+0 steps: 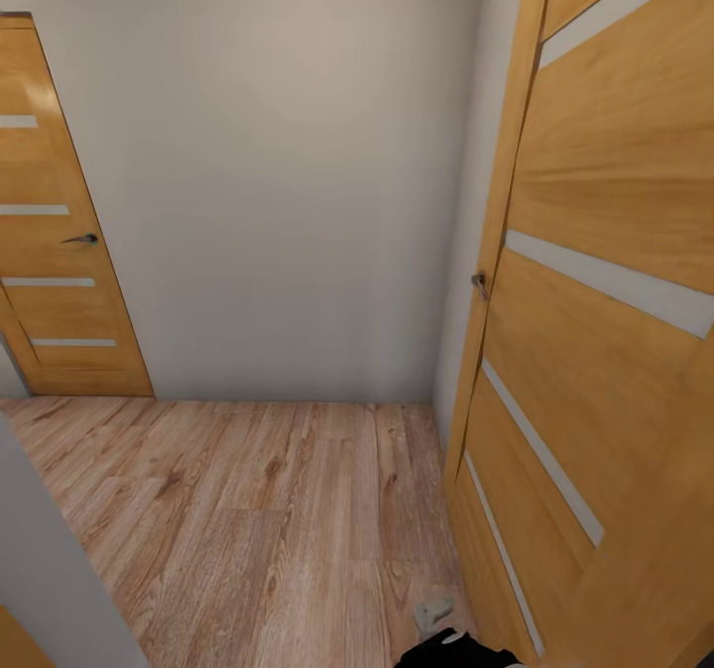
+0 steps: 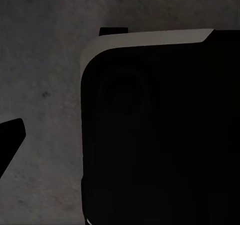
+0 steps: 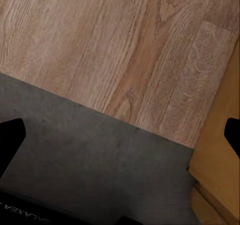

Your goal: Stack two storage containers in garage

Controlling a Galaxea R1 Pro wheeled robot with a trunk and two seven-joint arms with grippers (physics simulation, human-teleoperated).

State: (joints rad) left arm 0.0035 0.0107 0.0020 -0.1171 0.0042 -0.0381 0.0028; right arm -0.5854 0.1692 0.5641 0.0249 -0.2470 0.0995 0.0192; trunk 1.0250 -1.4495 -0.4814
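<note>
The two storage containers are out of view. My right gripper (image 3: 120, 135) hangs open with nothing in it, its dark fingertips (image 3: 11, 140) spread wide over the line where the dark grey concrete floor (image 3: 100, 155) meets light wood planks (image 3: 115, 40). My left gripper (image 2: 120, 135) hangs over the same grey concrete floor (image 2: 45, 85). One of its fingertips (image 2: 10, 142) shows far out to the side, and the other is lost against my black base (image 2: 160, 135).
Ahead is a small hallway with a wood-plank floor (image 1: 248, 519) and a white wall (image 1: 288, 202). A honey-wood door (image 1: 615, 301) stands open close on the right, its foot (image 3: 220, 180) beside my right gripper. A closed matching door (image 1: 59, 252) is far left. A grey wall corner (image 1: 50, 569) sits near left.
</note>
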